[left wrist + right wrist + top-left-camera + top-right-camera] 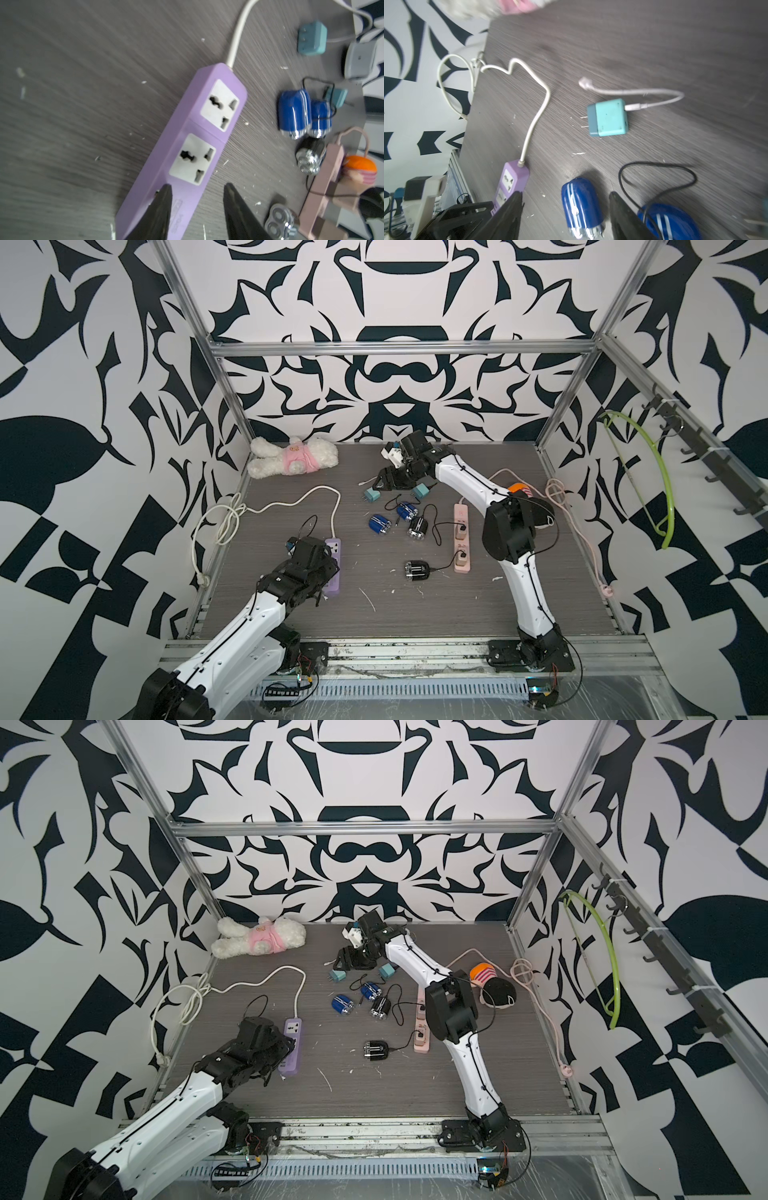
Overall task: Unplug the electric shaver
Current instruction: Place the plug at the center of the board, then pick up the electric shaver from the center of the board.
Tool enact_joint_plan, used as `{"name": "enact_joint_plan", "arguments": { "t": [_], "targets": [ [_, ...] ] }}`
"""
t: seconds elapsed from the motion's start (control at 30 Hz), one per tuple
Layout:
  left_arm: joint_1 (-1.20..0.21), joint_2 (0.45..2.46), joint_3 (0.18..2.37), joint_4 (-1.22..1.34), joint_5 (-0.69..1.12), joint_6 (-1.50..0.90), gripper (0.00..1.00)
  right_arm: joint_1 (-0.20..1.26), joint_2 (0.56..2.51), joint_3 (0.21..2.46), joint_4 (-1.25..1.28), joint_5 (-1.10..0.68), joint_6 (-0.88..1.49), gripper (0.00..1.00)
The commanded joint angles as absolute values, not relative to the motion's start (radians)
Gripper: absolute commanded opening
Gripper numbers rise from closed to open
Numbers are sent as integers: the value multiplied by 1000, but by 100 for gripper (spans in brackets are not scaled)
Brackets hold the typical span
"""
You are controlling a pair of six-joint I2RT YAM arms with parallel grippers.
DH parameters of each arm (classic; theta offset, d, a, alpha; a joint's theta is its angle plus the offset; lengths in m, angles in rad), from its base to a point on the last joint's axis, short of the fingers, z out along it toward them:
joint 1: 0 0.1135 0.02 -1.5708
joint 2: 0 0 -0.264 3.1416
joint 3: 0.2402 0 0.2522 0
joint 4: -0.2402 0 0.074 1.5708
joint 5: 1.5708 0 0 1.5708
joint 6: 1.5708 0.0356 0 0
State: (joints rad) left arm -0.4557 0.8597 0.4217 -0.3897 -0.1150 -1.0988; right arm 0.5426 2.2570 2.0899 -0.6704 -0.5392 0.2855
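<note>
Grey table (291, 626) holds the black shaver (417, 570), corded to a plug (460, 559) in the pink power strip (461, 510), while the left pincer (197, 188) gapes empty over the purple power strip (187, 133) and the right pincer (565, 193) gapes above a blue shaver (581, 205); next, probably: clamp that plug, pull.

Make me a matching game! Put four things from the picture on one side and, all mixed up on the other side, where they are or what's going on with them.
Things:
1. teddy bear
2. purple power strip
3. pink power strip
4. green hanger

Clues:
A. hangs up at the side
B. has two plugs in it
C. lies in the far corner
D. both big sockets are empty

Pairs: 1-C, 2-D, 3-B, 4-A
</note>
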Motion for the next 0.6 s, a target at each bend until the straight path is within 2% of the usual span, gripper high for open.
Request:
{"name": "enact_joint_plan", "arguments": {
  "t": [0.0, 0.13, 0.3, 0.57],
  "targets": [
    [-457, 908, 505, -395, -97, -1021, 52, 544, 2113, 2021, -639, -465, 233, 66],
    [-480, 994, 574, -329, -60, -955, 69, 545, 1938, 1814, -590, -344, 215, 66],
    [-573, 1141, 690, -258, -27, -803, 80, 517, 1735, 1541, -552, -310, 227, 67],
    [-755, 1393, 954, -294, 97, -423, 83, 423, 1398, 1207, -497, -298, 345, 67]
  ]
}}
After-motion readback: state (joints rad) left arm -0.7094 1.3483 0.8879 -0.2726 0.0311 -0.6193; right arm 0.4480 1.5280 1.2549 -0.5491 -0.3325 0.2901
